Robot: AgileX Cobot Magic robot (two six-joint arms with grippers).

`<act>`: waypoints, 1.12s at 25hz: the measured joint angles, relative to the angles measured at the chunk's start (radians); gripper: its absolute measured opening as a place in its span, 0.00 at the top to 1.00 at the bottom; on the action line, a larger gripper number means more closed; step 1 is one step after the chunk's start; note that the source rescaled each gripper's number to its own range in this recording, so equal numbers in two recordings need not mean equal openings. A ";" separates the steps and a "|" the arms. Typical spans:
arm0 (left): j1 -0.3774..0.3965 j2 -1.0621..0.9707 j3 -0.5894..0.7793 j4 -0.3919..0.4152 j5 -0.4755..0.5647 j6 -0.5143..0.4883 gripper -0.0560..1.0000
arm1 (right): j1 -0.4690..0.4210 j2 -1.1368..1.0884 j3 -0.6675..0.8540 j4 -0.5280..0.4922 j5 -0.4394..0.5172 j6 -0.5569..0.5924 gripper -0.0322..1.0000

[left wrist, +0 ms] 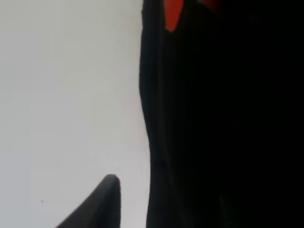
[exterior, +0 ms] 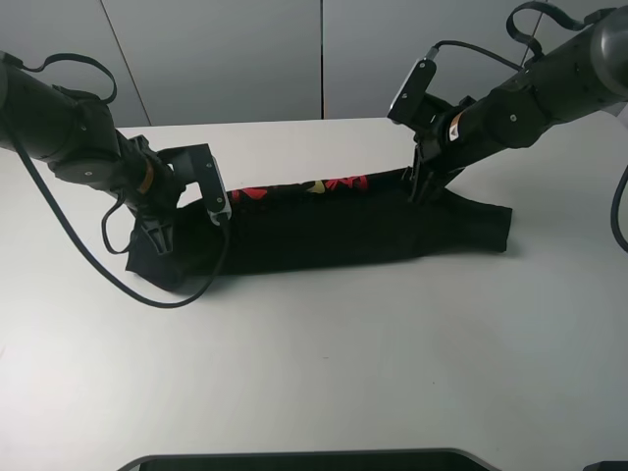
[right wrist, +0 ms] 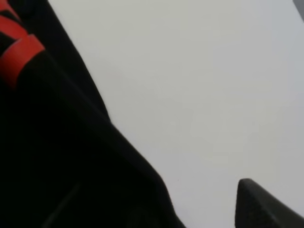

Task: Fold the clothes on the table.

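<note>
The black T-shirt [exterior: 324,231] lies on the white table [exterior: 343,373] as a long, narrow band running left to right. Red and orange characters [exterior: 339,183] show along its far edge. My left gripper [exterior: 160,238] is down at the shirt's left end. In the left wrist view one fingertip [left wrist: 107,190] rests over bare table beside the cloth edge [left wrist: 156,118], and the other finger is hidden in the black. My right gripper [exterior: 420,191] is down at the far edge near the right end. Its one visible fingertip [right wrist: 259,199] stands well clear of the cloth [right wrist: 57,142].
A dark flat object [exterior: 304,461] lies at the table's near edge. Grey wall panels [exterior: 226,59] stand behind the table. A black cable [exterior: 118,280] loops from the left arm onto the table beside the shirt's left end.
</note>
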 joint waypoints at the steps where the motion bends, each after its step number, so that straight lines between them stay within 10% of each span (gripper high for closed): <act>1: 0.000 0.000 0.000 0.007 0.000 0.000 0.39 | 0.000 0.000 0.000 0.000 -0.001 0.000 0.21; 16: 0.000 -0.222 -0.054 0.034 0.064 -0.127 0.38 | 0.000 -0.328 -0.008 0.021 0.283 0.128 0.20; 28: 0.000 -0.260 -0.054 -0.320 0.087 -0.131 0.38 | -0.052 -0.359 -0.008 0.214 0.456 0.302 0.17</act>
